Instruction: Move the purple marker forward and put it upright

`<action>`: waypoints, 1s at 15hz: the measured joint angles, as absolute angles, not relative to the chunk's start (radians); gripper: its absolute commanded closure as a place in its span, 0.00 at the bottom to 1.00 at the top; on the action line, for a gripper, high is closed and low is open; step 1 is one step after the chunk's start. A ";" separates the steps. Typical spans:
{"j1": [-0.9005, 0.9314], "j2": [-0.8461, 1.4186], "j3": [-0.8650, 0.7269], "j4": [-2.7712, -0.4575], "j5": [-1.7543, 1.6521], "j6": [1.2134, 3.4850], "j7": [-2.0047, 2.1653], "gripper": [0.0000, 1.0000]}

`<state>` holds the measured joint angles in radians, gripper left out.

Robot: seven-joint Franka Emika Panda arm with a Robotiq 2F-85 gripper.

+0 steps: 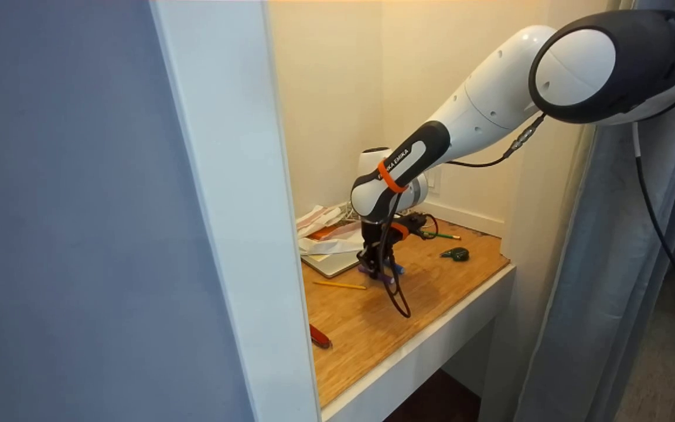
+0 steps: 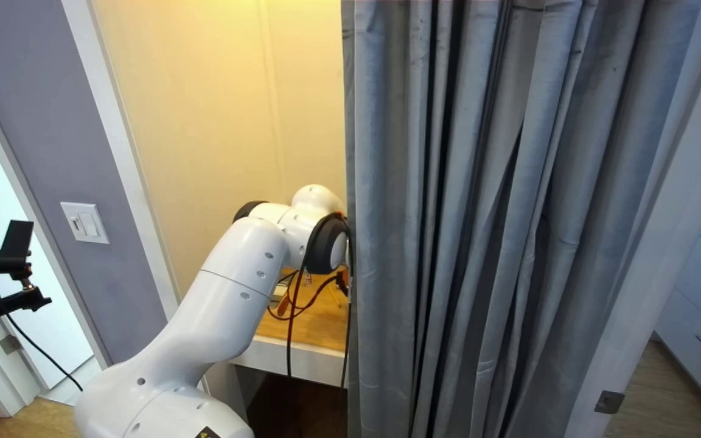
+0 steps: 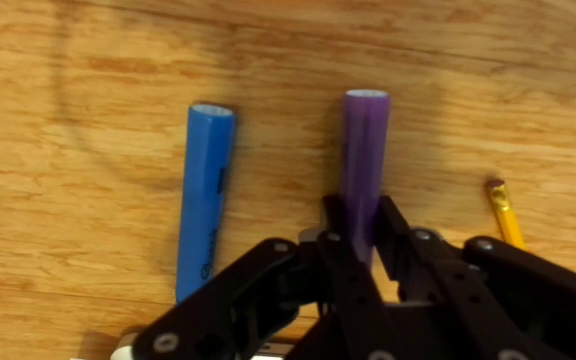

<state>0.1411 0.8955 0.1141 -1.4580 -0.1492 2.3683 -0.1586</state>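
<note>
The purple marker [image 3: 365, 140] lies lengthwise between the fingers of my gripper [image 3: 359, 217] in the wrist view. Both black fingers press its sides partway along, and the open white-rimmed end sticks out beyond them. Its other end is partly covered by the left finger. In an exterior view the gripper [image 1: 377, 272] points down at the wooden table, and the purple marker [image 1: 389, 280] shows on both sides of it, roughly level. Whether the marker touches the table I cannot tell. The curtain and arm block the gripper in an exterior view.
Beside the grip lies a blue marker [image 3: 203, 200]; on the opposite side is a yellow pencil [image 3: 508, 215]. Papers [image 1: 337, 241] sit on a silver laptop-like slab [image 1: 334, 265]. A dark green item [image 1: 457, 254], green pencil [image 1: 444, 235] and red item [image 1: 319, 337] lie around. A grey curtain [image 2: 478, 182] hangs alongside.
</note>
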 measured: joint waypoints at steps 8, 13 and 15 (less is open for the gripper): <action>0.089 0.690 0.132 -1.816 -0.079 2.451 -0.157 0.93; 0.026 0.594 0.218 -1.995 0.054 2.520 -0.190 0.80; 0.021 0.582 0.223 -2.016 0.061 2.526 -0.190 0.80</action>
